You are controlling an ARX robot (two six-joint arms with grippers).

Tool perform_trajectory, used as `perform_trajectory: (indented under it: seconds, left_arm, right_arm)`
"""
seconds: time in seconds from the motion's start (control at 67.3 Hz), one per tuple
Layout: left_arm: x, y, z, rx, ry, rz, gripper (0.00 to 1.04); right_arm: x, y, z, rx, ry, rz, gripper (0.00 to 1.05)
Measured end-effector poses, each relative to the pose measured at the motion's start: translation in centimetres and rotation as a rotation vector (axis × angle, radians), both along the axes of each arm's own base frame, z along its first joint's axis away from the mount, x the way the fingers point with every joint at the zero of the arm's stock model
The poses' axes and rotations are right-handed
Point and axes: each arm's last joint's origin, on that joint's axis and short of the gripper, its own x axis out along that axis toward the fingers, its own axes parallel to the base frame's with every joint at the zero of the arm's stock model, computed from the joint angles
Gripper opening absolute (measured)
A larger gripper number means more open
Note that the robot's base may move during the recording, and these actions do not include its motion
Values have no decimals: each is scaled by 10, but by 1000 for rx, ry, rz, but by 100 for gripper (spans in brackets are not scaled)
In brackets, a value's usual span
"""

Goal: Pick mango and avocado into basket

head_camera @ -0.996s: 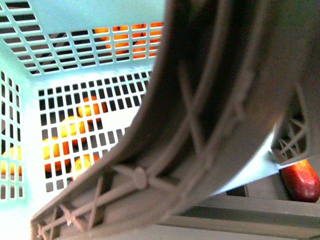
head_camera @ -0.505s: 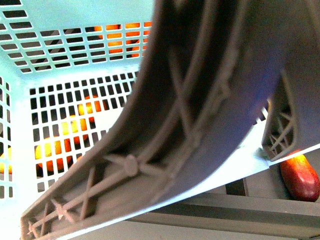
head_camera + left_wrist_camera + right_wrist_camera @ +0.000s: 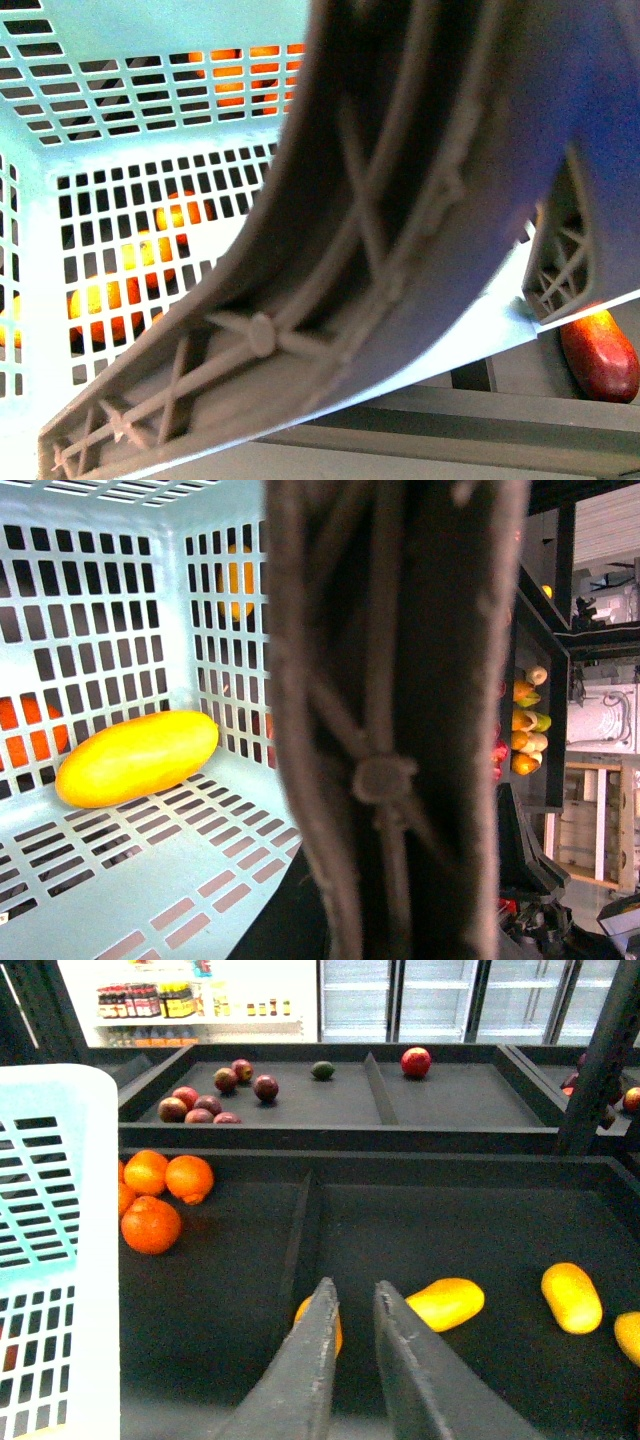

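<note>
The turquoise basket (image 3: 160, 30) fills nearly all of my front view, and its brown-grey ribbed handle (image 3: 400, 200) sweeps across the middle. Against an earlier view the handle sits a little further left and higher. Over the last half second it has hardly shifted at all. The same handle blocks my left wrist view, so I cannot tell whether my left gripper is clenched or released.

Beyond the basket's white rim, my right wrist view looks onto a black divided tray (image 3: 480, 1220). My right gripper (image 3: 355, 1290) hangs over the tray, its fingers a narrow gap apart and grasping nothing.

One mango (image 3: 135, 758) already lies on its side on the basket's slotted floor, close to a corner. Loose mangoes (image 3: 445, 1303) lie on the tray just past my right fingertips. One more is half hidden behind a finger.

Oranges (image 3: 150, 1225) cluster beside the basket wall. A red fruit (image 3: 600, 355) lies under the basket's lower edge, where it was before.

The avocado (image 3: 322, 1070), small and dark green, rests on the far tray, well apart from the basket.
</note>
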Motion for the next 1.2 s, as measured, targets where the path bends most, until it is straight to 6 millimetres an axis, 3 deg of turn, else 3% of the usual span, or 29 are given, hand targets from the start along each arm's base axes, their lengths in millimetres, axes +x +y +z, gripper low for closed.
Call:
perform_trajectory:
  seconds: [0.565, 1.204]
  left_arm:
    - [-1, -1, 0, 1, -1, -7, 5]
    - [0, -1, 0, 3, -2, -3, 5]
  right_arm:
    - [0, -1, 0, 1, -2, -5, 97]
    - [0, -1, 0, 0, 0, -1, 96]
